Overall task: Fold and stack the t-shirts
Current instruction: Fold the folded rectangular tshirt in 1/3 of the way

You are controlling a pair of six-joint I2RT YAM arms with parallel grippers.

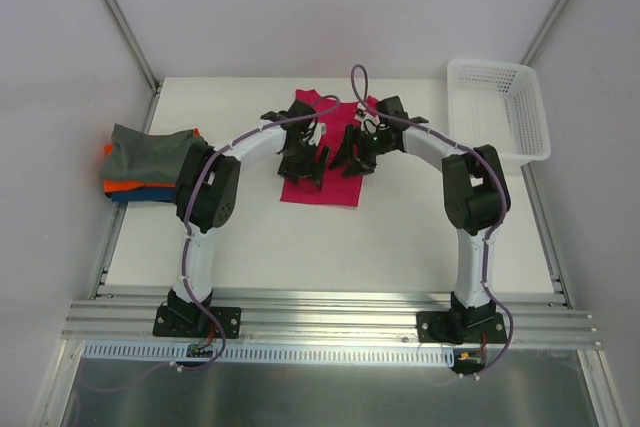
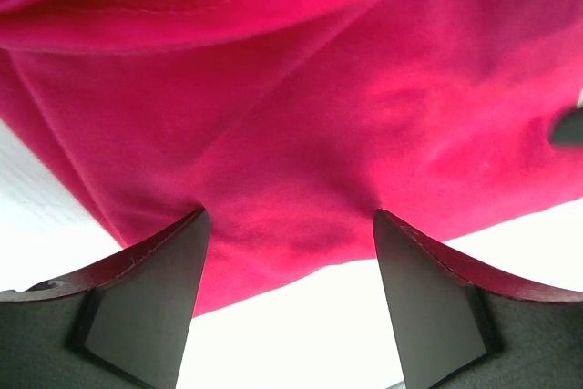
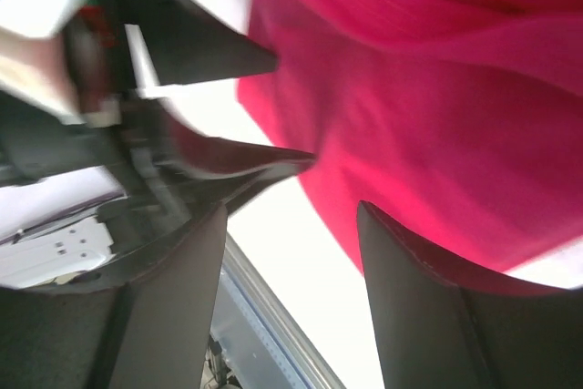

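Left gripper first: its fingers are standing spread apart with nothing pinched between them. The tips are sitting right at the edge of the magenta shirt, and red cloth is filling most of the gap between them. Whether the tips are actually pressing on the cloth is hard to tell.

The right gripper is doing much the same. Its jaws are parted and not clamping anything, with one finger over the shirt's edge and the other over white table. The left gripper's dark fingers are poking into that wrist view just beside it.

From above, both grippers are hovering close together over the shirt, which is lying flat in the middle of the table, up toward the far edge.

On containers, the white basket is sitting in the far right corner, well apart from the shirt, with its lattice floor in plain view. The right arm's elbow is hanging just in front of it.

The stack of folded shirts is parked at the left edge, grey on top, orange and blue underneath, and the left arm's elbow is right beside it.

For room to move, a wide strip of white tabletop is showing between the shirt's near hem and the rail, plus gaps on both sides.
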